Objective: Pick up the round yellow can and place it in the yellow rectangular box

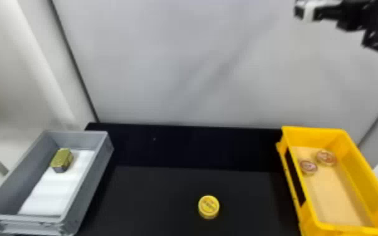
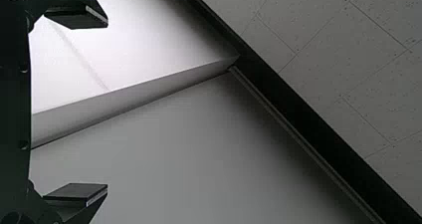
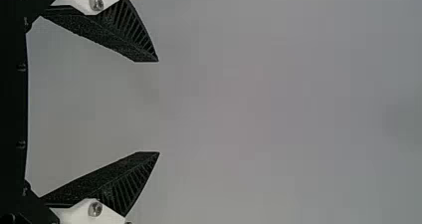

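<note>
Task at start: yellow can [image 1: 208, 206] on table [image 1: 166, 194], pick & drop in yellow box [image 1: 329, 227] right; R gripper [image 3: 158, 107] spread, empty, L gripper [image 2: 107, 104] likewise.

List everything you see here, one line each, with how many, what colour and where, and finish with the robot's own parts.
Round yellow can: 1, yellow, on the table between the boxes
Yellow rectangular box: 1, yellow, table's right side
Round tins: 2, reddish tops, inside the yellow box
Grey box: 1, grey, table's left side
Small block: 1, olive-yellow, inside the grey box
Sheet: 1, white, grey box's floor
Table: 1, black, under both boxes
Wall panels: several, pale grey, behind the table
Ceiling: 1, grey, left wrist view
Right gripper: 1, black and white, open, high at right
Left gripper: 1, black, open, left wrist view
</note>
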